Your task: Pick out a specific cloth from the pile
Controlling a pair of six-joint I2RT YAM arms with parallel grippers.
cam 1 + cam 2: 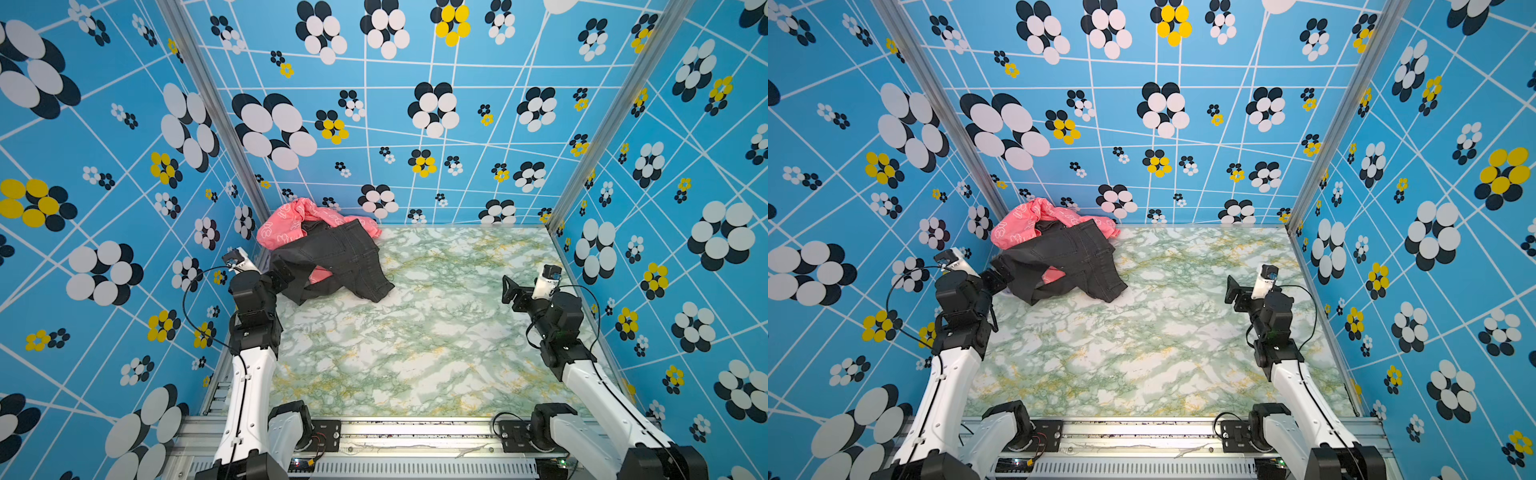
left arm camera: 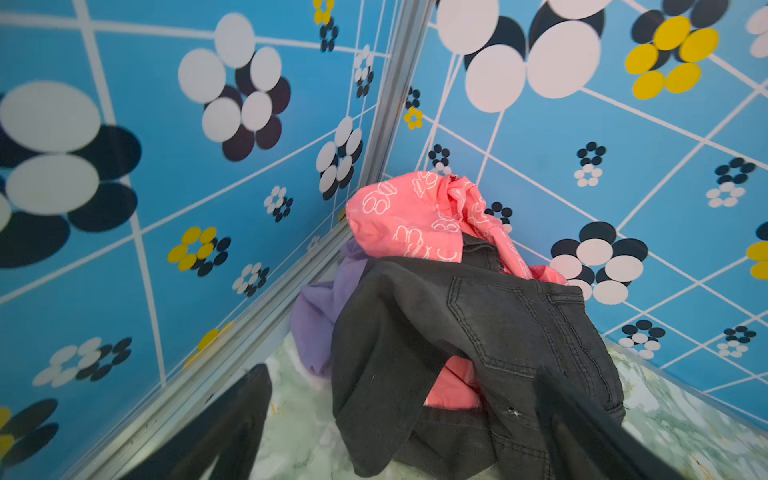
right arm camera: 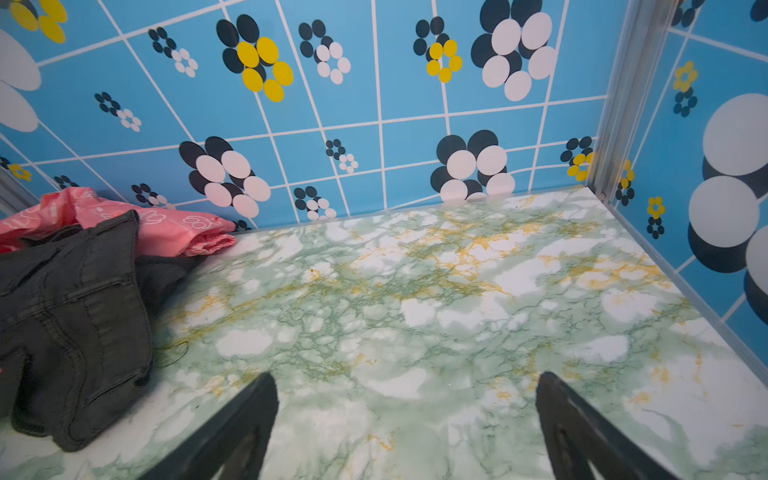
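The pile sits in the back left corner of the marble table in both top views. Dark grey-black jeans [image 1: 340,257] [image 1: 1071,257] lie over a coral-pink printed cloth [image 1: 282,224] [image 1: 1017,226]. In the left wrist view the lilac cloth [image 2: 320,307] shows as a plain fold between the jeans [image 2: 478,324] and the side wall, under the pink cloth [image 2: 407,216]. My left gripper [image 1: 286,272] [image 2: 403,374] stands open at the pile's near left edge, one finger over the jeans, holding nothing. My right gripper [image 1: 509,291] [image 3: 406,376] is open above bare table, far from the pile.
Blue flower-patterned walls close in the marble table [image 1: 415,332] at the left, back and right. A metal corner post [image 2: 390,104] stands just behind the pile. The jeans [image 3: 75,311] and pink cloth [image 3: 166,228] show at the edge of the right wrist view.
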